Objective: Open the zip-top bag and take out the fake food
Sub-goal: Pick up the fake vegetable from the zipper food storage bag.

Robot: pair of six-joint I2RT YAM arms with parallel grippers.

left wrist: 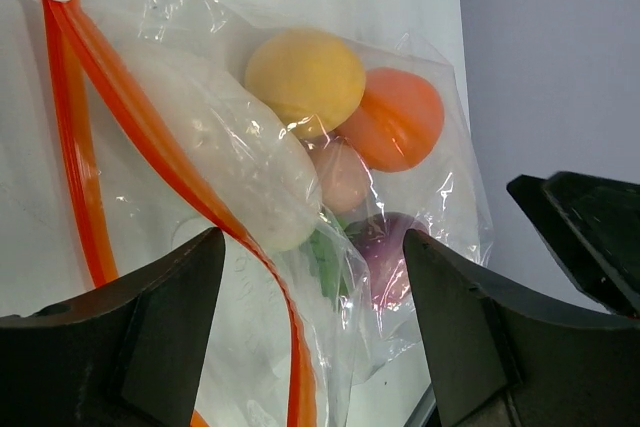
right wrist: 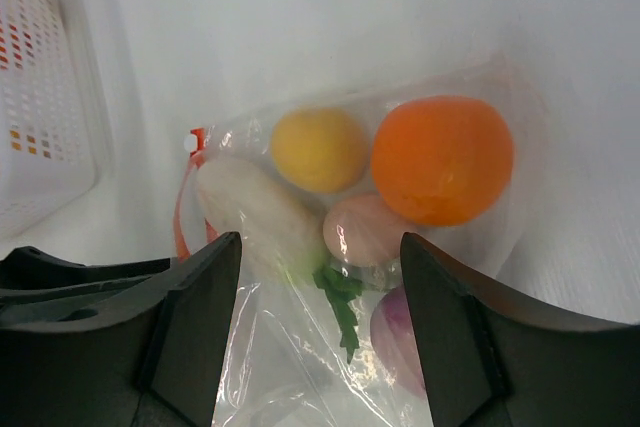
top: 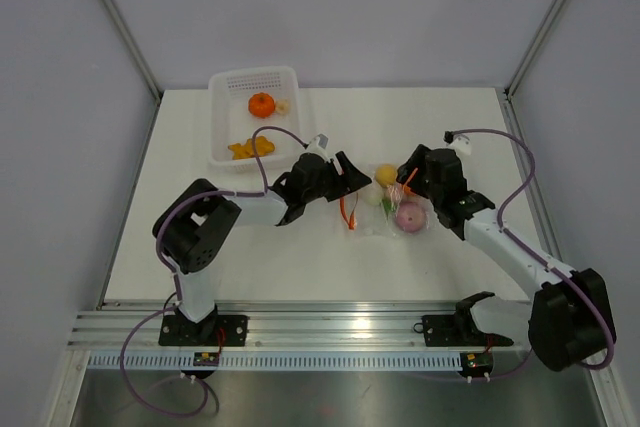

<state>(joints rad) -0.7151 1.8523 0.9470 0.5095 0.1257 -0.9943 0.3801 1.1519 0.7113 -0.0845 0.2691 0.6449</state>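
Though the zipper (left wrist: 150, 127) looks parted, food (left wrist: 305, 77) still sits inside the bag (left wrist: 180, 17).
Left fingers (left wrist: 130, 347) and right fingers (right wrist: 480, 347) spread, grasping nothing; removal not begun.

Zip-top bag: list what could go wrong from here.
1. Both the left fingers and right fingers stand open, so the zip-top bag lies unheld and may slide when pushed.
2. Fingers reaching for the orange ball could pinch the bag's film along with it.

Top camera looks down from six o'clock; wrist cameras sit close at nine and three, sharing the zip-top bag (left wrist: 200, 22).
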